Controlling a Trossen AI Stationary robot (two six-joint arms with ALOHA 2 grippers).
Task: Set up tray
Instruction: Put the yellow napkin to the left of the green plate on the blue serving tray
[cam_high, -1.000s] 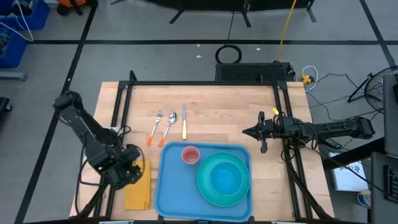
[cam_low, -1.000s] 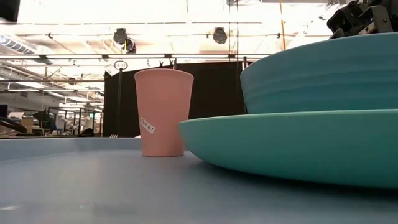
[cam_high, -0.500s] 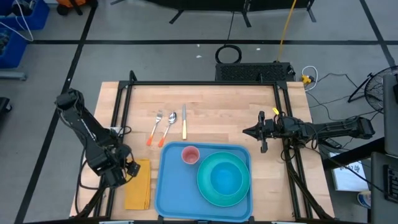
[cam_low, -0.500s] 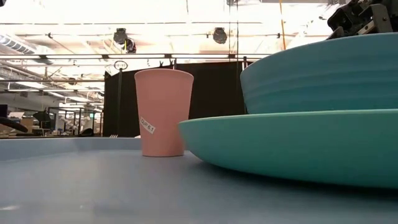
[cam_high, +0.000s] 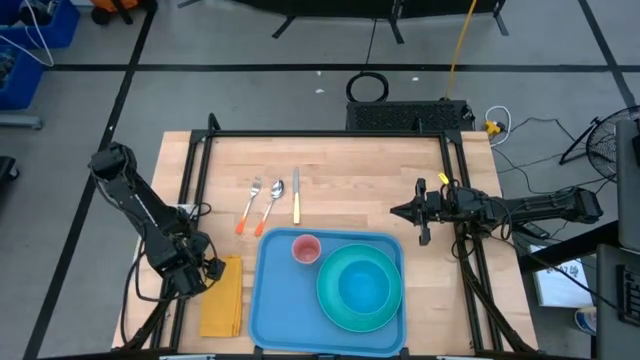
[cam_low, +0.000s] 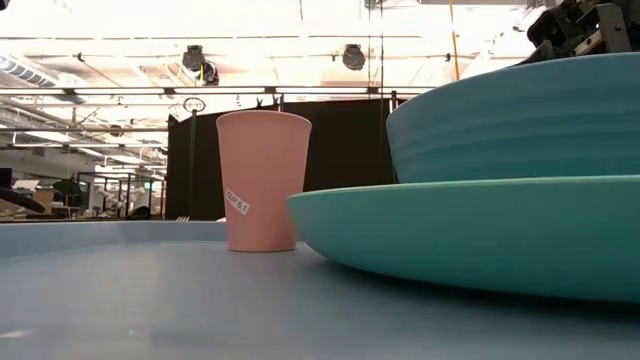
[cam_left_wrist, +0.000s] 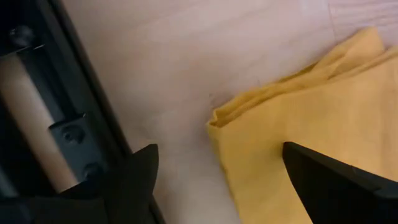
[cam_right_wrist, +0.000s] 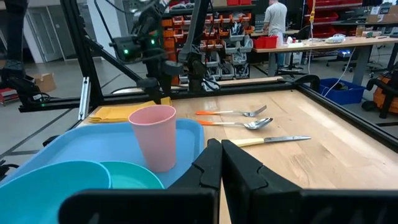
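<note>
- The tray (cam_high: 270, 300) sits lower centre of the high view on the table (cam_high: 340, 170), carrying plate, bowl and cup.
- The napkin (cam_high: 224, 300) lies just left of it, unplaced.
- Left end effector (cam_high: 195, 280), fingers wide, has come down over the napkin's upper corner.
- Right end effector (cam_high: 402, 212) waits pinched together, centre right.

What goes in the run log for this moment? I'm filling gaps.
left gripper: open over napkin corner | right gripper: shut, beside tray | cup, plate: on tray

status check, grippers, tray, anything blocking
Left gripper open over the yellow napkin's corner, beside the tray. Right gripper shut, parked off the tray's far right corner. Tray holds pink cup, teal bowl on plate. Nothing blocking.
</note>
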